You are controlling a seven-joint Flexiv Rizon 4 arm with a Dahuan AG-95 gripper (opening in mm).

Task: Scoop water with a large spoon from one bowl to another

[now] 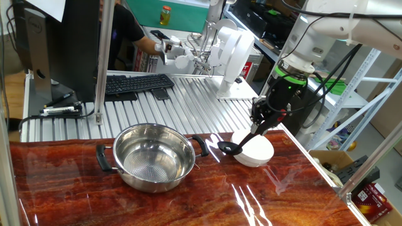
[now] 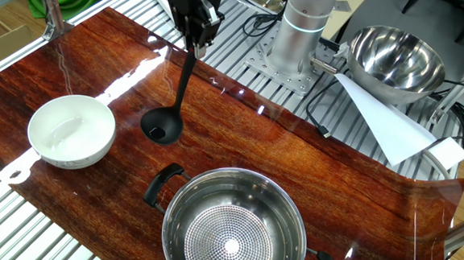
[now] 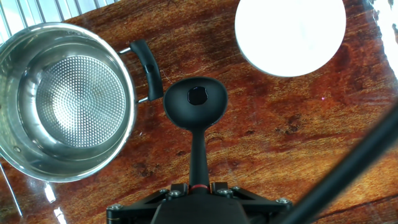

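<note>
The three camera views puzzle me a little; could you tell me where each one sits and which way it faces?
One fixed view: high at the table's front, facing the arm; tool holds the ladle between steel pot and white bowl.
The other fixed view: high on the opposite side, looking down; the arm's base shows.
Hand view: on the hand, looking along the ladle; only the tool's mount shows.
All share pot, ladle, bowl.

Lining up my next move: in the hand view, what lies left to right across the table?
Steel pot → its black side handle → ladle cup, held out in front of the gripper → white bowl.
</note>
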